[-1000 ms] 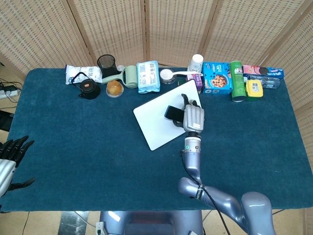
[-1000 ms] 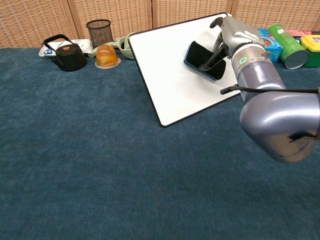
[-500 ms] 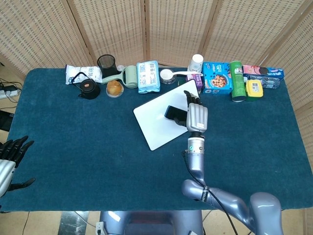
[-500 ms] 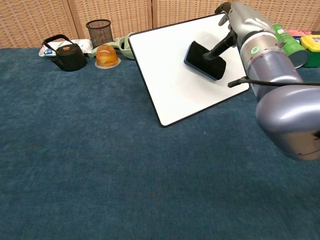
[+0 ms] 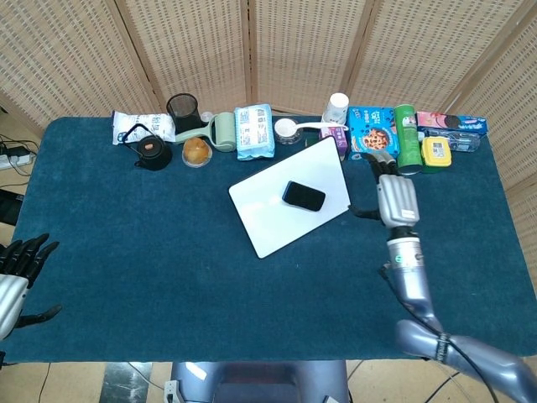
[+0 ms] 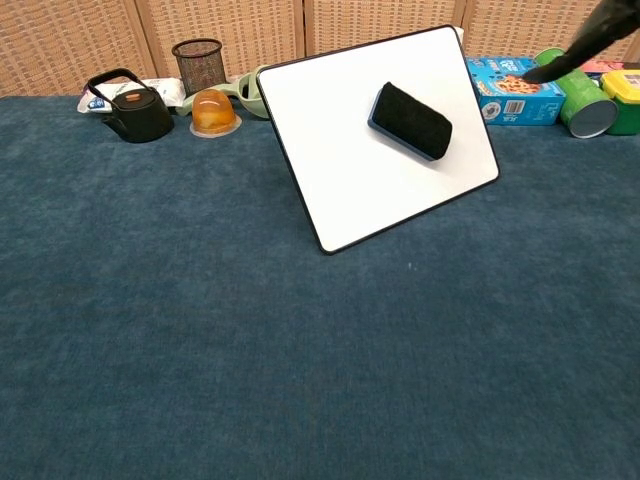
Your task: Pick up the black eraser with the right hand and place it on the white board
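Black eraser (image 5: pixel 304 196) sits flat on the board (image 5: pixel 260 218), my right hand (image 5: pixel 395 198) off beside it, fingers apart and empty (light, soft-topped block, I'd judge, best gripped across its short sides).

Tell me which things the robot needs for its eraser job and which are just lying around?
Needed: black eraser, white board, right hand.

Lying around: black teapot, mesh cup, blue cookie box, green can.

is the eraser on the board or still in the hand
On the board: the black eraser lies on the white board, with the right hand apart from it, holding nothing.
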Robot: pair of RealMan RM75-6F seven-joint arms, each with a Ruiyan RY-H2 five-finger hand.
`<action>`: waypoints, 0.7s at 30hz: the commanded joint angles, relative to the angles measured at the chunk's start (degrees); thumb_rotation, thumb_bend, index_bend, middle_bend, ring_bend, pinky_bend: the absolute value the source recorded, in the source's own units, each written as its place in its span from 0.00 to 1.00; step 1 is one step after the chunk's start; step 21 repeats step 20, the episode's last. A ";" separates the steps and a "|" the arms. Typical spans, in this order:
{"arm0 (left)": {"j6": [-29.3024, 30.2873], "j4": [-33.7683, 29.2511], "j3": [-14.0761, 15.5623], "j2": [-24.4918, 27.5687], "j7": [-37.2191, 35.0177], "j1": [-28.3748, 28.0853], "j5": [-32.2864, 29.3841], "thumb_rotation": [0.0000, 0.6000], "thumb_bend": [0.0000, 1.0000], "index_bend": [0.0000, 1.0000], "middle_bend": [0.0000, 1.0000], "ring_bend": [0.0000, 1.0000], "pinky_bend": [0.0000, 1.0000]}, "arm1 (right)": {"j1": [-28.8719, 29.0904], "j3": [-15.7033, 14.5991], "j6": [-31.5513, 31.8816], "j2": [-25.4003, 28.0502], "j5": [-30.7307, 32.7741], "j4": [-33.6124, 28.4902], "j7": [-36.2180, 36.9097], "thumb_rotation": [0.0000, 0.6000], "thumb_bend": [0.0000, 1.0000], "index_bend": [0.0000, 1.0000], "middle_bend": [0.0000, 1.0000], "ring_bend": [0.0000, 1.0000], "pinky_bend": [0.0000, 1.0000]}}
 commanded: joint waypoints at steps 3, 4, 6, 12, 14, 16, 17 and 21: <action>0.22 -0.69 -0.45 -1.10 3.00 0.43 -1.38 1.00 0.15 0.00 0.00 0.00 0.00 | -8.72 -10.93 0.74 11.45 -17.85 4.05 15.29 1.00 0.00 0.16 0.12 0.05 0.32; 0.30 -0.81 -0.53 -1.35 3.58 0.51 -1.56 1.00 0.15 0.00 0.00 0.00 0.00 | -9.74 -12.46 2.31 12.09 -20.32 6.16 17.58 1.00 0.00 0.16 0.12 0.05 0.32; 0.35 -0.94 -0.60 -1.68 4.29 0.60 -1.78 1.00 0.15 0.00 0.00 0.00 0.00 | -11.22 -14.56 4.75 12.56 -23.30 9.45 20.54 1.00 0.00 0.16 0.12 0.05 0.31; 1.34 -1.65 -0.58 -2.71 5.59 1.34 -1.93 1.00 0.14 0.00 0.00 0.00 0.00 | -16.06 -18.14 11.14 12.48 -25.83 16.36 23.77 1.00 0.00 0.16 0.13 0.02 0.24; 3.34 -1.63 -0.57 -3.75 6.37 2.26 -1.13 1.00 0.13 0.00 0.00 0.00 0.00 | -18.08 -18.63 14.06 13.14 -25.93 15.86 23.28 1.00 0.00 0.16 0.12 0.00 0.21; 5.25 -0.74 -0.49 -5.48 7.66 3.38 -0.68 1.00 0.12 0.00 0.00 0.00 0.00 | -20.71 -18.65 17.49 14.01 -25.00 13.38 21.12 1.00 0.00 0.16 0.12 0.00 0.20; 5.47 -0.35 -0.38 -6.09 8.11 3.75 -0.92 1.00 0.12 0.00 0.00 0.00 0.00 | -21.77 -18.65 18.67 14.53 -24.48 11.77 20.07 1.00 0.00 0.16 0.12 0.00 0.19; 5.48 1.02 -0.64 -7.35 9.26 4.22 -2.21 1.00 0.12 0.00 0.00 0.00 0.00 | -24.49 -18.96 21.17 16.50 -23.13 5.97 15.43 1.00 0.00 0.16 0.11 0.00 0.18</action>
